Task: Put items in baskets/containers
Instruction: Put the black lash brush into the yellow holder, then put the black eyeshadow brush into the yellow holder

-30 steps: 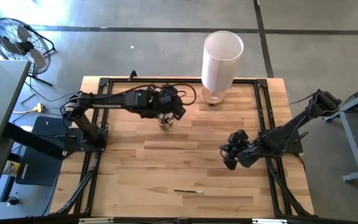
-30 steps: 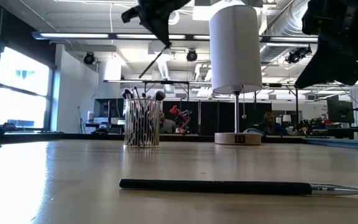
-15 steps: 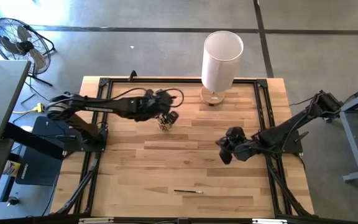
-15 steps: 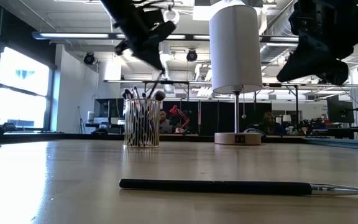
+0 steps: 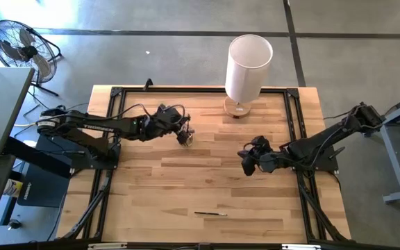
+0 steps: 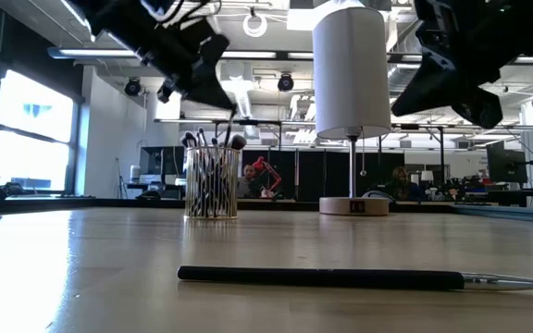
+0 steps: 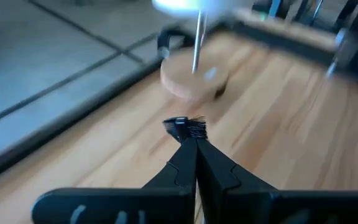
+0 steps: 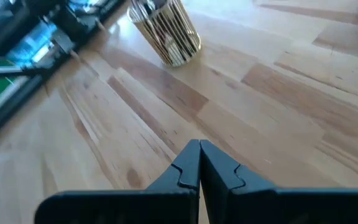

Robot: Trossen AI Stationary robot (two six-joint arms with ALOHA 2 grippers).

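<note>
The small clear cup (image 5: 185, 139) (image 6: 211, 182) (image 8: 169, 34) stands on its base on the far-left part of the table, with several brushes upright in it. My left gripper (image 5: 182, 130) (image 6: 213, 100) (image 7: 191, 140) hangs just above and left of the cup's mouth, shut on one dark brush. One more dark brush (image 5: 210, 213) (image 6: 322, 277) lies flat on the wood near the near edge. My right gripper (image 5: 246, 163) (image 6: 403, 106) (image 8: 199, 144) is shut and empty. It hovers over the middle-right of the table, apart from both. My left gripper pinches a dark brush between its two fingertips, close to the bristle end. The ferrule and bristles (image 7: 188, 126) stick out just past the fingertips. The brush is lifted off the table, and its handle (image 6: 228, 122) slants down toward the cup's mouth.
A tall white cylinder lamp (image 5: 248, 59) (image 6: 350, 69) stands on a round wooden base (image 5: 238, 107) (image 7: 191, 78) at the far edge, right of the cup. A black frame runs round the table (image 5: 151, 180). A fan (image 5: 19, 42) stands on the floor beyond the far-left corner.
My left gripper has moved toward the table's left edge and down, tipping over as the arm drew back. It has brought the held brush from high above the cup to just over its mouth. My right gripper has moved toward the table's left and far edges, staying shut.
</note>
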